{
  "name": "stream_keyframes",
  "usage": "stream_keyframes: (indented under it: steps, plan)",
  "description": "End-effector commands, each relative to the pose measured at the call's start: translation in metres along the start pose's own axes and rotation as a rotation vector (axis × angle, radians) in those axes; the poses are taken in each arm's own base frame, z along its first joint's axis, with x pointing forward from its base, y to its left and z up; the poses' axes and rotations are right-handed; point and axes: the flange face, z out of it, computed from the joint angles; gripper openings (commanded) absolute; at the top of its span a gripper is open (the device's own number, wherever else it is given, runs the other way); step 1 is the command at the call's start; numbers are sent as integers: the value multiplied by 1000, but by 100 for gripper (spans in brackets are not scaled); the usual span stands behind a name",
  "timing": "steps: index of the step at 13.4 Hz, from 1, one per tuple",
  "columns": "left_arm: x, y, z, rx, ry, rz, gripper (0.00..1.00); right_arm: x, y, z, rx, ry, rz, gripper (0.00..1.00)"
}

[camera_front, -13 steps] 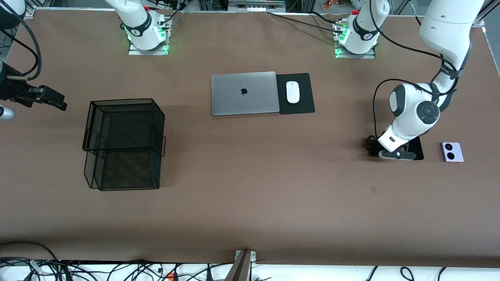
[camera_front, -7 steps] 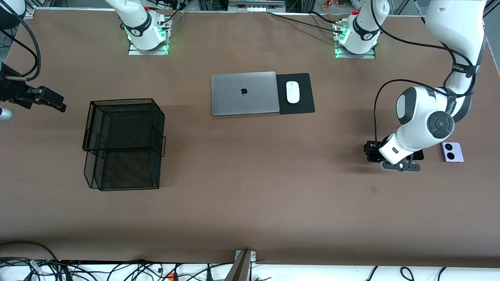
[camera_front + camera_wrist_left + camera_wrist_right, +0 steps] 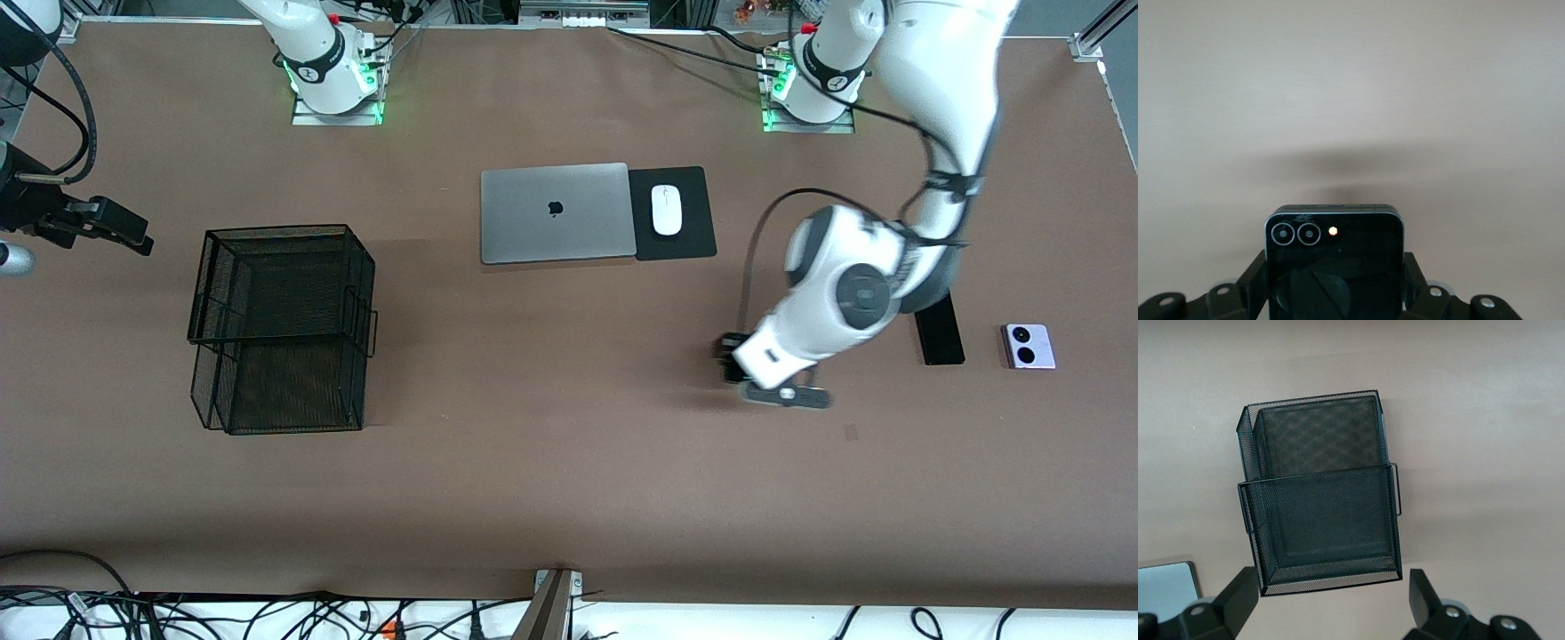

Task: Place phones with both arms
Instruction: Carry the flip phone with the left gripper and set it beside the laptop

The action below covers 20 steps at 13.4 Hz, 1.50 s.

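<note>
Folded black phone (image 3: 1333,263) visible only left wrist, clamped

Looking down on a black two-tier mesh basket (image 3: 1321,497) resting on the brown table (image 3: 1471,420). Spread wide just below: right gripper (image 3: 1331,600), fingers (image 3: 1238,593) apart. Silver laptop (image 3: 1165,587) corner at the edge.

Blk mesh basket (image 3: 280,329), silver laptop (image 3: 557,212), lilac phone (image 3: 1029,346), brown table (image 3: 569,462).
</note>
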Motion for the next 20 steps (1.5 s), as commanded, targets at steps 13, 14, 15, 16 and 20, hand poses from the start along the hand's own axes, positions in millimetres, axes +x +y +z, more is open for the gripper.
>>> stream_keyframes:
  steps: [13, 14, 15, 16, 20]
  plan:
    - [-33, 205, 132, -52, 56, -3, 100, 3, -2, 7, 19, -12, -4, 100]
    - [-31, 204, 127, -55, 62, -5, 100, 3, -2, 7, 19, -11, -4, 100]
    - [-28, 203, 120, -60, 72, -3, 100, 3, -3, 7, 19, -11, -6, 100]
    - [-25, 199, 110, -60, 79, -7, 100, 3, -3, 7, 19, -11, -6, 100]
    - [-5, 147, 23, -13, 21, -82, 100, 6, -20, 12, 21, -9, -21, 100]
